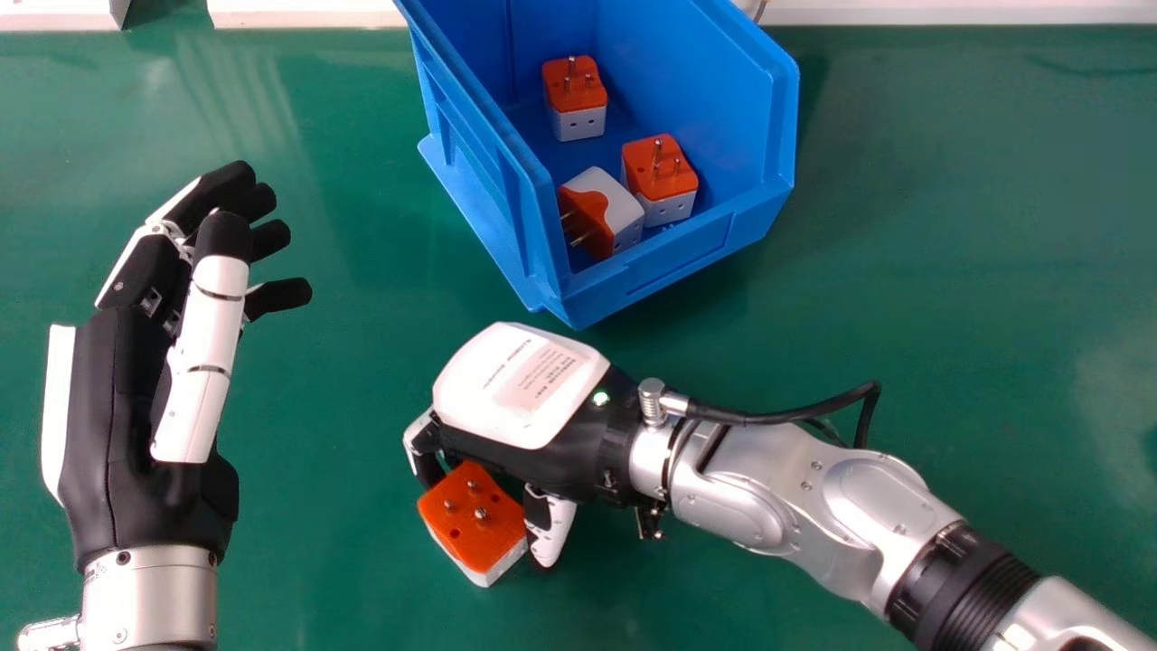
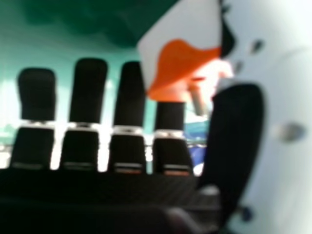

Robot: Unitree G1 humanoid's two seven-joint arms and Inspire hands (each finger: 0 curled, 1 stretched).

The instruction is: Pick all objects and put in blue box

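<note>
One blue box (image 1: 646, 287) is seen, and three pieces are contained in it: a rear adapter (image 1: 579, 124) and, by the near wall, a front left adapter (image 1: 619, 203) and a front right adapter (image 1: 664, 203). The rear and front right ones are set with their pins upward; the front left one is tipped, its pins turned sideways. The count is brought to four by a loose adapter (image 1: 475, 520), found outside the box, on its near side, pins upward.

The loose adapter is flanked by the fingers (image 2: 87, 92) and thumb (image 2: 287, 97) of the right hand (image 1: 533, 479), by which it is separated from the box. This hand is closed around the adapter, with the fingers curled; whether the adapter is firmly gripped, or whether the green table (image 1: 343, 407) is touched by it, cannot be told. The left hand (image 1: 117, 416), well apart to the left of the box, is held open and empty.

On the right hand's white back cover (image 1: 520, 384), near the box's closest corner, small print and a pale label (image 1: 547, 380) are borne. One green light (image 1: 600, 398) is lit beside that cover.
</note>
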